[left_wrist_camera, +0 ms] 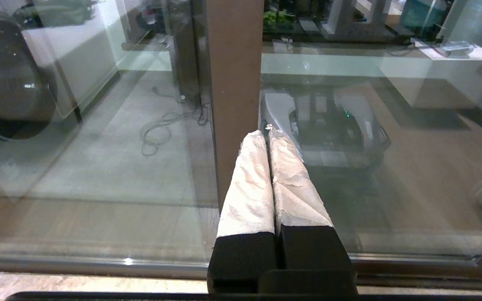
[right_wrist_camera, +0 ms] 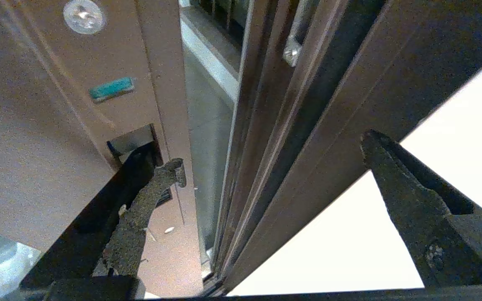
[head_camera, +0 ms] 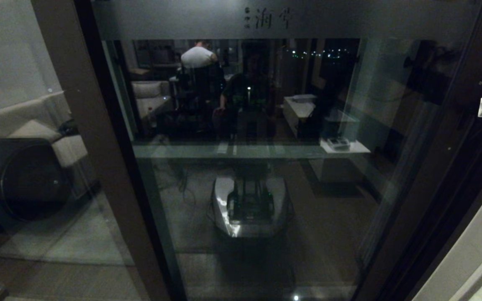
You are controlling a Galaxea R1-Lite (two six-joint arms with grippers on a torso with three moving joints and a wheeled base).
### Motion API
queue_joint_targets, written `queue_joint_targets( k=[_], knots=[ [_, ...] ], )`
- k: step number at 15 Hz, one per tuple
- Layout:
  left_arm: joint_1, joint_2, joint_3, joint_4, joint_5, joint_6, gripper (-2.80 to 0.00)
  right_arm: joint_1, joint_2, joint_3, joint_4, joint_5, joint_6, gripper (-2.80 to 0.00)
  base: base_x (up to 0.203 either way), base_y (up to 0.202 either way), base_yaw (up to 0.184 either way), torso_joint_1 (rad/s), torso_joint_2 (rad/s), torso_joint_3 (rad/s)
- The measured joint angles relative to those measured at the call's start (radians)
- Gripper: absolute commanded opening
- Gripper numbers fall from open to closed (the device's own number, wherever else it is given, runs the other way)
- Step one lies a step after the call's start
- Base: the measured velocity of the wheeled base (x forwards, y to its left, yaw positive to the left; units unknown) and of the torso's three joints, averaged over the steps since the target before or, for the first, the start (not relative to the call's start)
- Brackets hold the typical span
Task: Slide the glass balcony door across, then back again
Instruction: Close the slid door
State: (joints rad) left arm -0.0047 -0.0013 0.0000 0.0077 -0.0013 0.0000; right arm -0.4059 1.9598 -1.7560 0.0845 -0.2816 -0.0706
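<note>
The glass balcony door [head_camera: 266, 19] fills the head view, with a frosted top band bearing characters and dark glass below. In the right wrist view its brown stile [right_wrist_camera: 57, 125] shows a screw, a teal label and the recessed black handle [right_wrist_camera: 130, 144]. My right gripper [right_wrist_camera: 273, 152] is open. One of its fingers [right_wrist_camera: 153, 188] reaches into the handle recess; the other [right_wrist_camera: 396, 175] hangs free over the pale wall side. A narrow gap [right_wrist_camera: 207, 125] separates the stile from the dark jamb [right_wrist_camera: 308, 104]. My left gripper [left_wrist_camera: 268, 133] is shut, empty, its white-wrapped tips pointing at a brown frame post [left_wrist_camera: 232, 83].
Behind the left glass panel sit a sofa [head_camera: 23, 121] and a dark round-fronted machine [head_camera: 27, 179]. A metal floor track [left_wrist_camera: 98, 263] runs along the bottom. A cream wall [head_camera: 475, 251] borders the right side. The glass mirrors my own base [head_camera: 249, 205].
</note>
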Motion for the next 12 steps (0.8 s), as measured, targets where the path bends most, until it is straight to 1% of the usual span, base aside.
queue_joint_targets(
  k=[3, 12],
  knots=[
    [0.000, 0.000, 0.000, 0.000, 0.000, 0.000, -2.80, -0.007, 0.001, -0.001, -0.006, -0.004, -0.010, 0.00, 0.000, 0.000, 0.000, 0.000, 0.00, 0.000],
    [0.000, 0.000, 0.000, 0.000, -0.001, 0.000, -2.80, -0.010, -0.023, 0.014, -0.007, 0.010, -0.003, 0.00, 0.000, 0.000, 0.000, 0.000, 0.00, 0.000]
  ],
)
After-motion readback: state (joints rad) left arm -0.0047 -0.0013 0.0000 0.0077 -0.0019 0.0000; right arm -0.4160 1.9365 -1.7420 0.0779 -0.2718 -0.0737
